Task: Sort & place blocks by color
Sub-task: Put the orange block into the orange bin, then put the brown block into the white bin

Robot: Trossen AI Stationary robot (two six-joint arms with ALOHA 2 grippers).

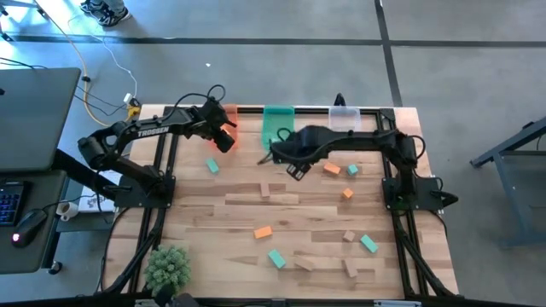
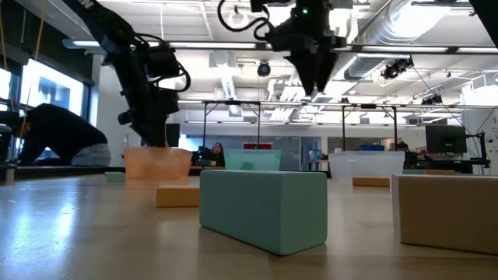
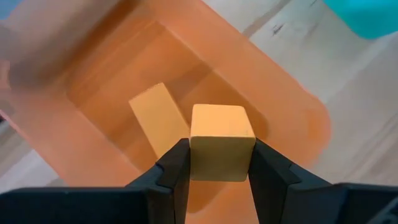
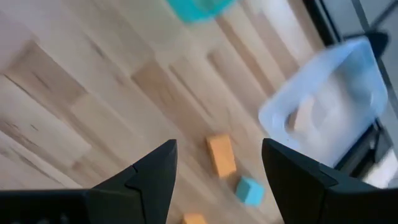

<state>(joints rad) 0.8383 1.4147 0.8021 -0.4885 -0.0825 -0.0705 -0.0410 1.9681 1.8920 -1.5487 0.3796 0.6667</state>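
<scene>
My left gripper (image 3: 221,163) is shut on an orange block (image 3: 222,134) and hangs over the translucent orange bin (image 3: 297,107) at the table's far left. A second orange block (image 3: 157,118) lies flat in that bin. My right gripper (image 4: 217,167) stands open above the table's middle (image 1: 295,167) with nothing between its fingers. Below it an orange block (image 4: 221,155) and a teal block (image 4: 250,190) lie flat on the wood. More orange, teal and tan blocks lie scattered toward the near edge, such as an orange one (image 1: 263,231) and a teal one (image 1: 276,257). My left gripper pinches the orange block by two opposite side faces (image 3: 196,163), one finger on each. The fingers slant steeply down from above. The block is lifted clear, its lower end standing out past the fingertips above the bin's inside.
A green bin (image 1: 277,124) and a clear bin (image 1: 343,118), which holds a tan piece (image 4: 305,118), stand beside the orange bin (image 1: 227,114) along the far edge. A small plant (image 1: 168,268) stands at the near left corner. Bare wood lies between the blocks mid-table.
</scene>
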